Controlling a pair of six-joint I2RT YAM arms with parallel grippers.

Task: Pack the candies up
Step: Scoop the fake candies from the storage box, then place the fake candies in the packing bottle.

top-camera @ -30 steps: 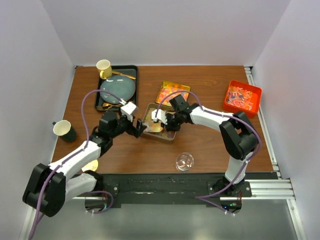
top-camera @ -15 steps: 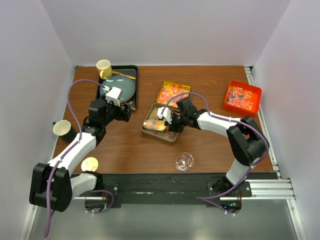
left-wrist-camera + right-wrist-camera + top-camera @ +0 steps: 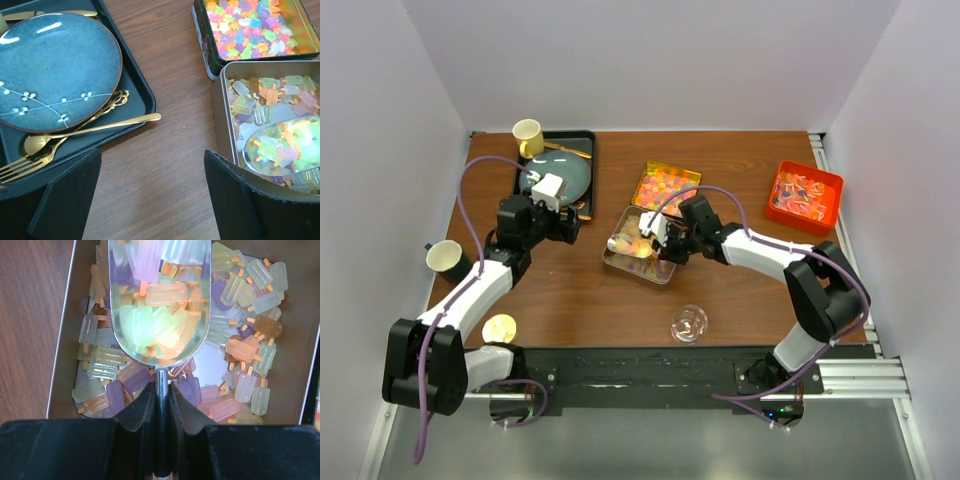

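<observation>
right end effector (image 3: 160, 402): pinches scoop (image 3: 160, 374) handle, scoop full of candies (image 3: 160, 295) over tin (image 3: 70, 330) | left end effector (image 3: 152, 200): spread, empty, above worktop (image 3: 170, 165) between tray (image 3: 134, 86) and tin

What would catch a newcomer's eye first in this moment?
The metal scoop, heaped with pastel popsicle-shaped candies and clamped at its handle by the right gripper, is held over the silver tin at the table's middle. Just beyond it a gold tin of bright multicolour sweets stands out, and a blue plate lies on the black tray at far left, beside the open left gripper.
</observation>
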